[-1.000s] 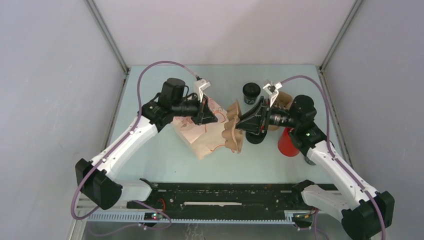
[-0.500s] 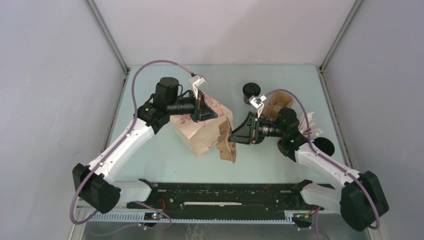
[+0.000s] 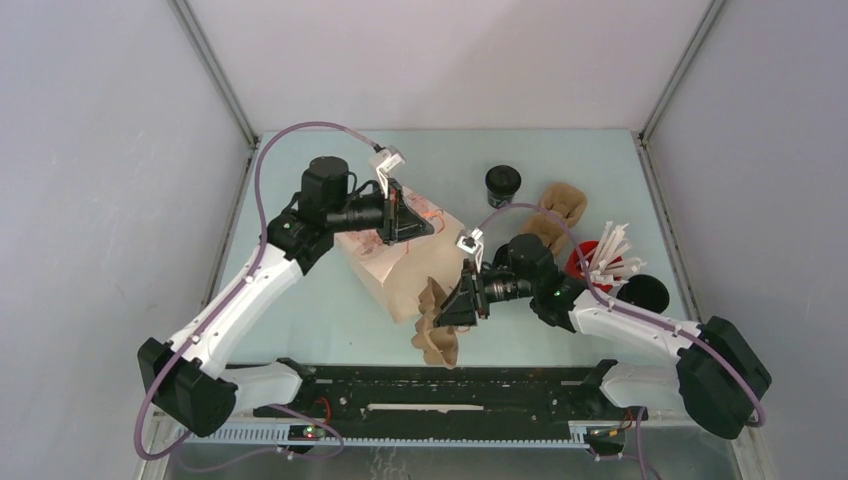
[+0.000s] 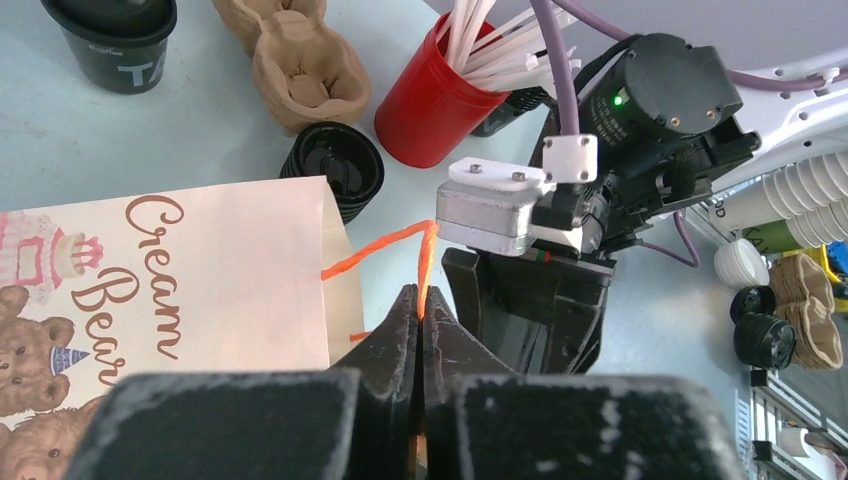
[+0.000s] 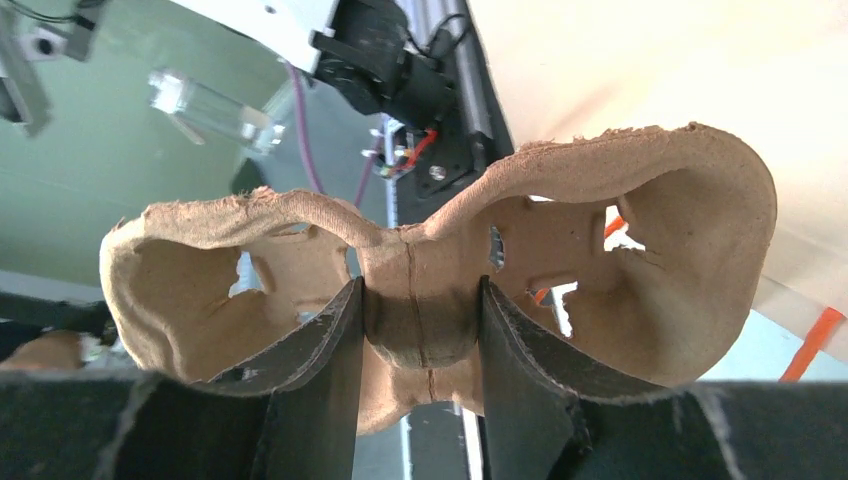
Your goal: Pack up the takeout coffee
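The takeout coffee [image 3: 503, 185], a small black cup, stands upright at the back of the table, and no gripper is near it; the left wrist view has it at the top left [image 4: 110, 40]. My left gripper [image 3: 414, 228] is shut on the orange handle [image 4: 385, 250] of the printed paper bag [image 3: 395, 268], which lies on its side [image 4: 170, 270]. My right gripper [image 3: 452, 308] is shut on the middle rib of a brown pulp cup carrier [image 3: 436, 335], held off the table in front of the bag. In the right wrist view the carrier [image 5: 640, 250] spreads to both sides of the fingers [image 5: 330, 340].
A second pulp carrier [image 3: 556, 212] lies at the back right. A red cup of white sticks [image 3: 592, 262] stands beside it, with a black round thing [image 3: 646, 293] to its right. Another black ribbed cup [image 4: 335, 170] sits by the bag's mouth. The black rail [image 3: 450, 390] runs along the near edge.
My right arm has swung toward the near edge and to the left with the carrier, away from the bag's mouth, uncovering the red cup. My left gripper has kept the handle and risen slightly.
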`<state>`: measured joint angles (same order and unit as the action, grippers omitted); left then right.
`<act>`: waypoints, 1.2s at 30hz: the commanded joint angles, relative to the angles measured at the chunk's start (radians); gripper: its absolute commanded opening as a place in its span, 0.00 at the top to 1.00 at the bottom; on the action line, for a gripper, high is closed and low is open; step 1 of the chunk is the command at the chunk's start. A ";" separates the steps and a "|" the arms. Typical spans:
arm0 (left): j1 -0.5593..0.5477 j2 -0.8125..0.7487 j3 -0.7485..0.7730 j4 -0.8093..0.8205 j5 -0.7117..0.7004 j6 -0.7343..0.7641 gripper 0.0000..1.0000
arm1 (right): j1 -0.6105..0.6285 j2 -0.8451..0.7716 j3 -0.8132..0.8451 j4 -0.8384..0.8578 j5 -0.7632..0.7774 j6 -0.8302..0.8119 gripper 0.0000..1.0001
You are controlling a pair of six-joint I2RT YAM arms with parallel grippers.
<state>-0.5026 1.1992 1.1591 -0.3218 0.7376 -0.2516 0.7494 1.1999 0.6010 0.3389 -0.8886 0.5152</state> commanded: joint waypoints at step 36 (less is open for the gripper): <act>0.007 -0.081 -0.072 0.092 0.040 -0.031 1.00 | -0.003 -0.185 0.039 0.083 0.179 -0.128 0.67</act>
<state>-0.5007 1.1400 1.1088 -0.2699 0.7559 -0.2733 0.7952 0.9802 0.5625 0.3817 -0.6365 0.4252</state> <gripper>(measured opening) 0.012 0.488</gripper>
